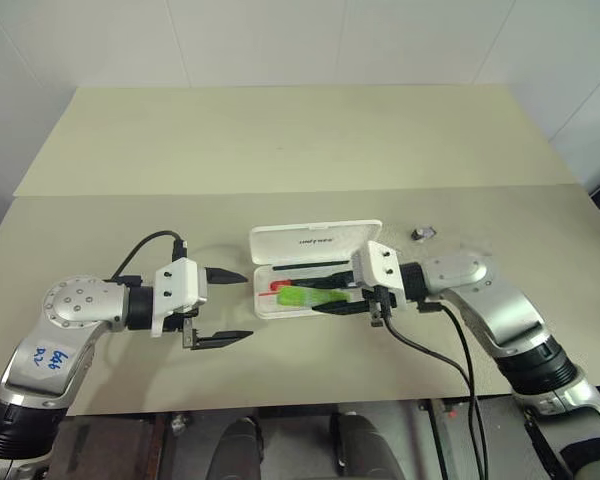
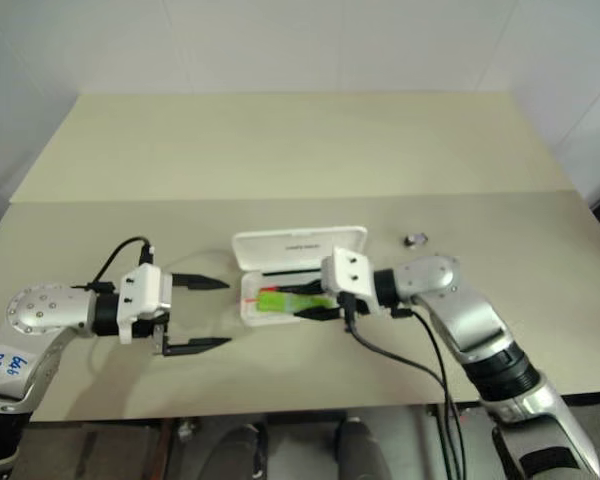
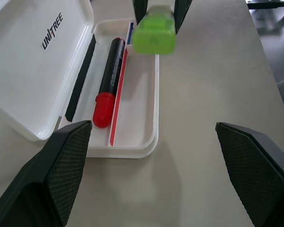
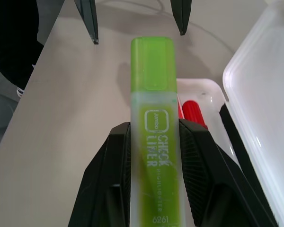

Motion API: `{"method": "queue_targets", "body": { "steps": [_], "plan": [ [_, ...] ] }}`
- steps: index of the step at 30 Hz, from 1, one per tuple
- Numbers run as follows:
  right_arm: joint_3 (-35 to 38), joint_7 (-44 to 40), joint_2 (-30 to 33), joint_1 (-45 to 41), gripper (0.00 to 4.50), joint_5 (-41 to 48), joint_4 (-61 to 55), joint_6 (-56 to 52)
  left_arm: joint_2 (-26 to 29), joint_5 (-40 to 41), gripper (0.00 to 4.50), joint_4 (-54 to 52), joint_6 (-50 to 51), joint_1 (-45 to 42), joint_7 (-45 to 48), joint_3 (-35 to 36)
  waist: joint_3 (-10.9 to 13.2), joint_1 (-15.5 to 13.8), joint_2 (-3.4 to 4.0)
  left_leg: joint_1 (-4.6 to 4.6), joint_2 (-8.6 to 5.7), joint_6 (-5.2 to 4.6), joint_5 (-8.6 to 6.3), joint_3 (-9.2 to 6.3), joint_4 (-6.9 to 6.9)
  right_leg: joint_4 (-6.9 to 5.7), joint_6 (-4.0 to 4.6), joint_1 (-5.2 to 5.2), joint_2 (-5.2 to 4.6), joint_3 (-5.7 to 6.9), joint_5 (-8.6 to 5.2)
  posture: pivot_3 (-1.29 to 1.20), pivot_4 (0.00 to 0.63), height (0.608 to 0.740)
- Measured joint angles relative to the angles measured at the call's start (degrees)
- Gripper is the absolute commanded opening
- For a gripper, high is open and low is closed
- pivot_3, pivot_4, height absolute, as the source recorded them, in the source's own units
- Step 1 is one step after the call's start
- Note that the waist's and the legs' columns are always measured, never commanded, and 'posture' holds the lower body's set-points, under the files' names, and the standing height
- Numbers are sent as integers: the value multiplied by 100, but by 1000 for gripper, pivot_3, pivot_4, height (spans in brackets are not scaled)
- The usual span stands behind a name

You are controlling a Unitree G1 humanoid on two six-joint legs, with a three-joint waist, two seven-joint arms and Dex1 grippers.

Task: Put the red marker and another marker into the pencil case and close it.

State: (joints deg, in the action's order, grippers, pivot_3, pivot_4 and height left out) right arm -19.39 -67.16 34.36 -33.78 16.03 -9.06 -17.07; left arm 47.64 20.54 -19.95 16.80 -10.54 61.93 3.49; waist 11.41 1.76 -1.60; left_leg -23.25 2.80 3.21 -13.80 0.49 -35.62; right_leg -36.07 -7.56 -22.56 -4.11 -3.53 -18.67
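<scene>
Right wrist view, frame centre: our right gripper (image 4: 154,156) pinches the stiff, light lime-green plastic highlighter (image 4: 153,118) mid-barrel; left gripper (image 1: 225,305) spread.

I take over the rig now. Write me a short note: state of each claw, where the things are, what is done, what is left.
Left claw: open, holding nothing, beside the case's left end.
Right claw: shut on the green highlighter, held above the open tray.
Pencil case: open on the table, lid folded back.
Red marker: already lying in the tray.
Done: red marker is in.
Left: lay the highlighter in the tray, release it, close the lid.
</scene>
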Motion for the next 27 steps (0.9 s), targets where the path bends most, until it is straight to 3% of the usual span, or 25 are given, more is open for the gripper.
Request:
{"method": "queue_targets", "body": {
  "steps": [8,27],
  "plan": [
    [-348,-200,-545,-320,1081,-417,681,509,-1,1,4500,-74,4,23,-100,-1,0,-4,0,0,0,1,0,1,-5,-5,0,0,0,1,0,0,150,740],
    [-499,-480,-964,-832,1081,-1082,2303,1767,-17,6,4500,-185,51,73,-176,-4,0,21,0,6,1,2,-1,0,-40,-51,2,0,0,1,-1,0,150,740]
  ]
}}
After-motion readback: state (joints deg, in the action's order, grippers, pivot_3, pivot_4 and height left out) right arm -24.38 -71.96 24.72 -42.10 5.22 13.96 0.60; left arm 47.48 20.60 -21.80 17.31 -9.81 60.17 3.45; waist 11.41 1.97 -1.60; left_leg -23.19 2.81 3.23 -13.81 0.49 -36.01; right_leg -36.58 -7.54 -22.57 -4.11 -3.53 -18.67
